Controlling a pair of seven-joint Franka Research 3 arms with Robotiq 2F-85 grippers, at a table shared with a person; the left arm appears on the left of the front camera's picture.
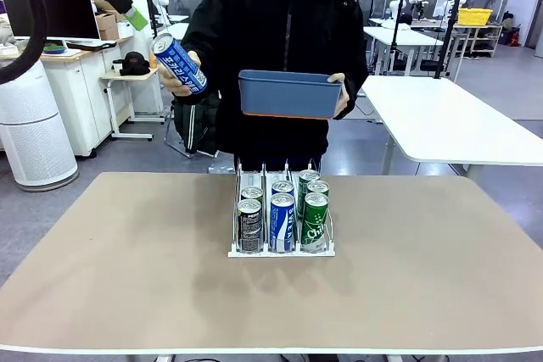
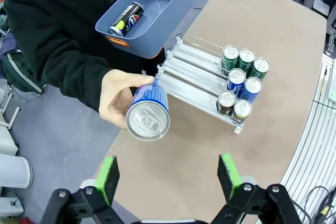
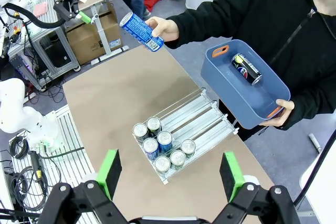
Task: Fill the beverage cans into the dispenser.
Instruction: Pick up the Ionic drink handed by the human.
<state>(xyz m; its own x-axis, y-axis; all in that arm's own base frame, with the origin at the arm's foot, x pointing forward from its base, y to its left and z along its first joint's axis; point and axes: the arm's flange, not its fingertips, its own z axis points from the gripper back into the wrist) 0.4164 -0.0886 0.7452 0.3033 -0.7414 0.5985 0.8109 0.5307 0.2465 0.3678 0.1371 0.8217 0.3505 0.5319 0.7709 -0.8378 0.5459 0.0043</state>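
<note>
Seen from the front, a person in a black jacket at the far side of the table holds up a blue can and a blue bin. The left gripper hangs just above and beside the can, apart from it. The dispenser stands mid-table with seven cans at its near end, two each in black and blue lanes and three in the green. From the left wrist, the left gripper has its fingers spread wide and grips nothing. The blue can, its silver top toward the camera, is held in the person's hand beyond the green pads, and a dark can lies in the bin. From the right wrist, the right gripper is likewise spread wide and bare, high above the dispenser, whose far lengths of lane stand unfilled.
</note>
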